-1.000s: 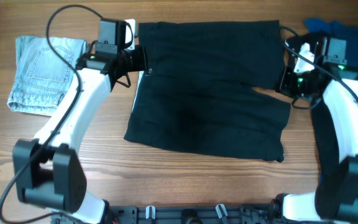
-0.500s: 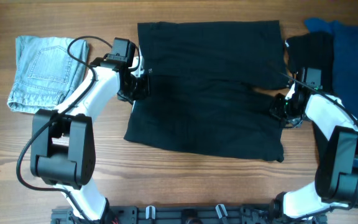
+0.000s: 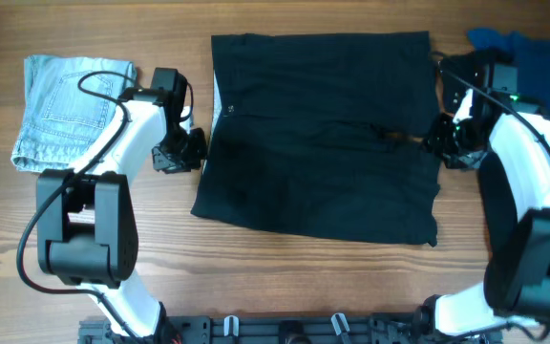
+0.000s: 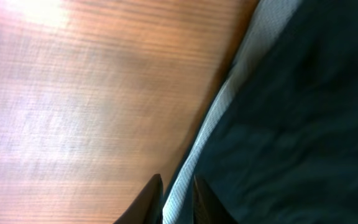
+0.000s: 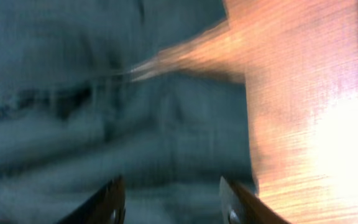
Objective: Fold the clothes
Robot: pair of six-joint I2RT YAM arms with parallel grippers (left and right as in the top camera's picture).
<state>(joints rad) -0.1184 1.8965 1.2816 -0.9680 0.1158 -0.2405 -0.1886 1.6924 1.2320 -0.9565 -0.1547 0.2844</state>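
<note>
A black garment (image 3: 318,134) lies spread flat on the middle of the table. My left gripper (image 3: 187,153) is at its left edge. In the left wrist view the fingers (image 4: 178,200) are nearly together with the garment's white-lined hem (image 4: 211,134) between them. My right gripper (image 3: 439,143) is at the garment's right edge, beside a small notch of bare wood. In the right wrist view its fingers (image 5: 171,199) are wide apart over the dark cloth (image 5: 104,93), holding nothing.
Folded light blue jeans (image 3: 70,113) lie at the far left. A dark blue cloth (image 3: 542,57) lies at the far right, partly under my right arm. The wooden table (image 3: 285,277) shows bare in front of the garment.
My left gripper has moved from the garment's top left corner down and left along its left edge. My right gripper dipped towards the front, then came back up to the right edge.
</note>
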